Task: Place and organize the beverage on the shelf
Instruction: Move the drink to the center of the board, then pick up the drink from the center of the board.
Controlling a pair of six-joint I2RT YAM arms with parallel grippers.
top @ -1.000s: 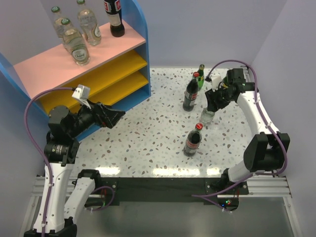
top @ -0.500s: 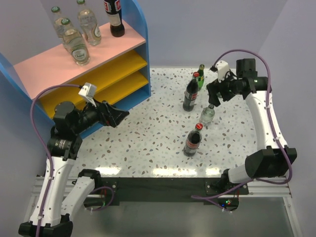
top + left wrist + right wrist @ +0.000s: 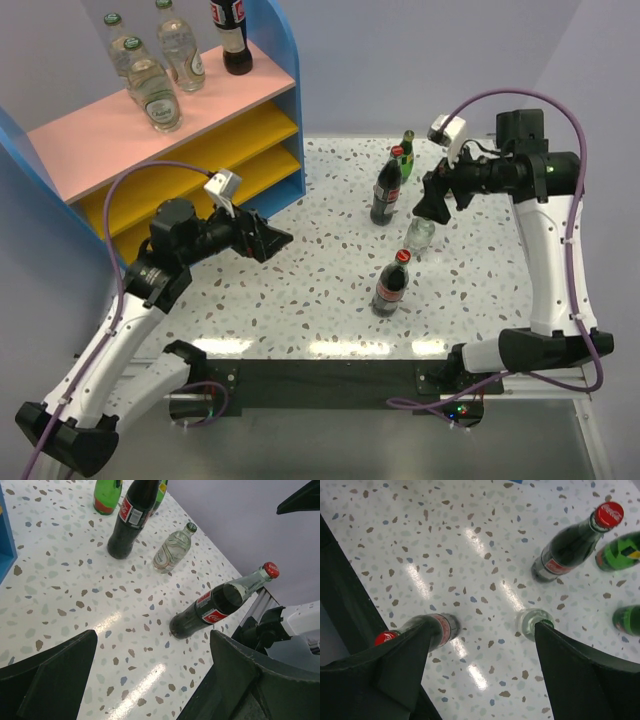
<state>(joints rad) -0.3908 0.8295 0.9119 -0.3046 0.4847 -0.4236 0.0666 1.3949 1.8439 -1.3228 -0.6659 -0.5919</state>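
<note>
The shelf (image 3: pixel 170 122) stands at the far left; on its pink top are three clear green-capped bottles (image 3: pixel 152 92) and one cola bottle (image 3: pixel 231 38). On the table stand a cola bottle (image 3: pixel 386 190), a green glass bottle (image 3: pixel 406 148), a clear bottle (image 3: pixel 419 235) and a nearer cola bottle (image 3: pixel 391 285). My left gripper (image 3: pixel 270 238) is open and empty, left of the bottles; its view (image 3: pixel 152 645) shows the near cola bottle (image 3: pixel 220 602) and the clear bottle (image 3: pixel 172 550). My right gripper (image 3: pixel 432 200) is open, above the clear bottle (image 3: pixel 532 622); its midpoint (image 3: pixel 482 630) hangs over bare table.
Two yellow lower boards (image 3: pixel 215 150) sit under the pink top between blue side panels (image 3: pixel 284 40). Two green bottles (image 3: pixel 620 552) stand beyond the far cola bottle (image 3: pixel 570 545). Purple walls close the back and right. The black table edge (image 3: pixel 320 375) runs along the front.
My left arm has reached out from the shelf toward the table's middle. My right gripper has lifted up and away from the clear bottle, which stays standing.
</note>
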